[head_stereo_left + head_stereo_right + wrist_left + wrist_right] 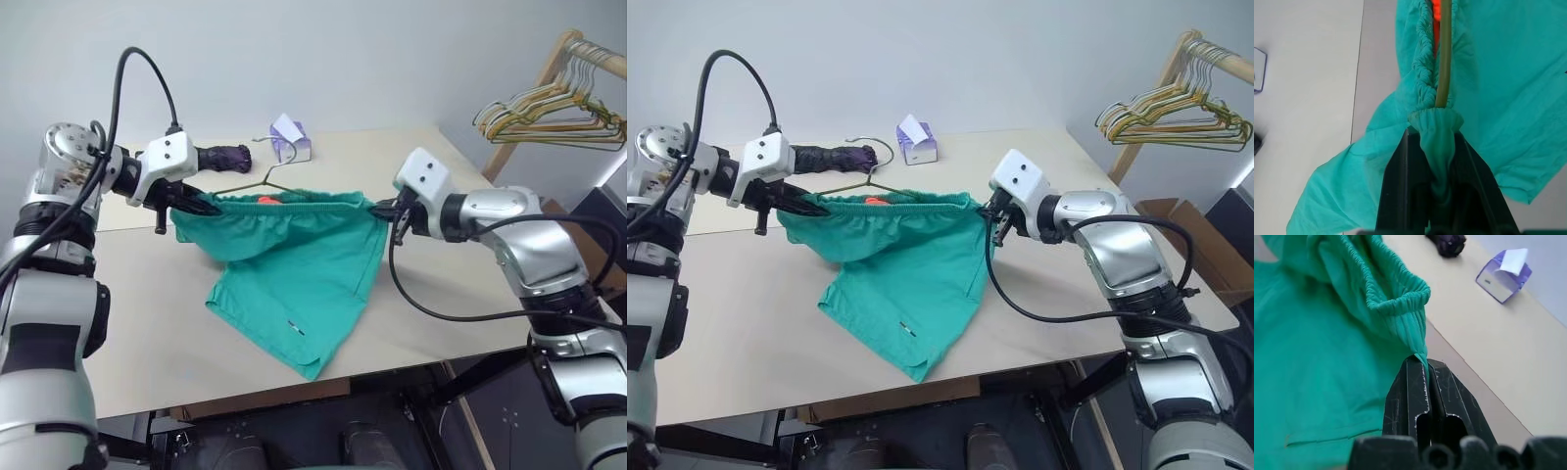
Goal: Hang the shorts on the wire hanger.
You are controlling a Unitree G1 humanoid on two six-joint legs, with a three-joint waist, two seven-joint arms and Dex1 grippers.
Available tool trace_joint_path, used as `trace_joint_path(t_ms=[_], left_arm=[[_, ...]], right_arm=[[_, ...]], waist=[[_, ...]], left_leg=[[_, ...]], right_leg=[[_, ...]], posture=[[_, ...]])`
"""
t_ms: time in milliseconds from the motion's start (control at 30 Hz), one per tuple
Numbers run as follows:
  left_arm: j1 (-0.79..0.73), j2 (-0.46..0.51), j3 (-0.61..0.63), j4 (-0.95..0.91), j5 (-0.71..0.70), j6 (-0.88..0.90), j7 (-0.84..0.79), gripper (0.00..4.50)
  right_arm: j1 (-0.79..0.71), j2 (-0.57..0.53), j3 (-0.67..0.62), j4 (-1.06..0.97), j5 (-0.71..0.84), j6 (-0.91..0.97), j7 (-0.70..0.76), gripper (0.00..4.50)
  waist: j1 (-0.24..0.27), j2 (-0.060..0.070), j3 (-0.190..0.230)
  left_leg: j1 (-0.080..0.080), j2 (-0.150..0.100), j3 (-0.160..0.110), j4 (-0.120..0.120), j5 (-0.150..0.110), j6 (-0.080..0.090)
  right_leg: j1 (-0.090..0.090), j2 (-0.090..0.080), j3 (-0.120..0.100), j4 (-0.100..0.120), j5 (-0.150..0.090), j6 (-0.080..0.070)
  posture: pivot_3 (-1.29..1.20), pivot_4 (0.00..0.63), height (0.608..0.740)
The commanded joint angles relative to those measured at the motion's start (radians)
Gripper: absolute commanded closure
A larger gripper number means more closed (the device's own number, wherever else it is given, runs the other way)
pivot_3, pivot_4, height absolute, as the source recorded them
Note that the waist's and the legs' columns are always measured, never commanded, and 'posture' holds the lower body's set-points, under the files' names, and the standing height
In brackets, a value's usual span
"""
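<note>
One pair of teal shorts (294, 269) hangs over the table (470, 294), waistband stretched between two grippers: left gripper (204, 206) at nine o'clock, right gripper (384, 211) at three, each pinching fabric. One wire hanger (257, 181) runs inside the waistband. One tissue box (290, 140) and one folded umbrella (225, 156) sit at twelve.

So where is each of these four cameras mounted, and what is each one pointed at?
Left eye view: on the head, looking forward and down at the table; both arms stretch the shorts between the left tool and the right tool.
Right eye view: beside it, same scene, also the wire hanger.
Left wrist view: along that tool's fingers, pinching waistband and hanger wire.
Right wrist view: along its fingers, shut on the waistband's other end.
Shared: the shorts in all; the tissue box in the head views and the right wrist view.
</note>
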Motion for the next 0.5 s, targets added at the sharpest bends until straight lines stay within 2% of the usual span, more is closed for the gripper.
trace_joint_path(t_ms=[33, 233, 500], left_arm=[[-0.031, -0.008, 0.076, -0.036, -0.038, 0.045, -0.027, 4.39], [0.014, -0.005, 0.064, -0.116, 0.025, 0.018, -0.039, 4.39], [0.035, -0.031, 0.112, -0.144, 0.001, 0.055, -0.024, 4.39]], right_arm=[[-0.127, -0.009, 0.019, -0.054, -0.041, 0.046, 0.040, 4.45], [-0.282, 0.017, 0.043, -0.041, -0.053, 0.117, 0.081, 4.45], [-0.293, 0.019, 0.152, -0.025, -0.171, 0.017, 0.119, 4.45]], waist=[[-0.001, 0.000, 0.000], [-0.003, 0.000, 0.000], [-0.001, 0.000, 0.000]], left_leg=[[0.000, 0.000, 0.000, 0.000, 0.000, 0.000], [0.000, 0.000, 0.000, 0.000, 0.000, 0.000], [0.000, 0.000, 0.000, 0.000, 0.000, 0.000]], right_leg=[[0.000, 0.000, 0.000, 0.000, 0.000, 0.000], [-0.001, 0.000, 0.000, 0.001, 0.000, 0.000], [-0.001, 0.000, 0.000, 0.001, 0.000, 0.000]], posture=[[-0.06, 0.000, 0.740], [-0.05, 0.000, 0.740], [-0.05, 0.000, 0.740]])
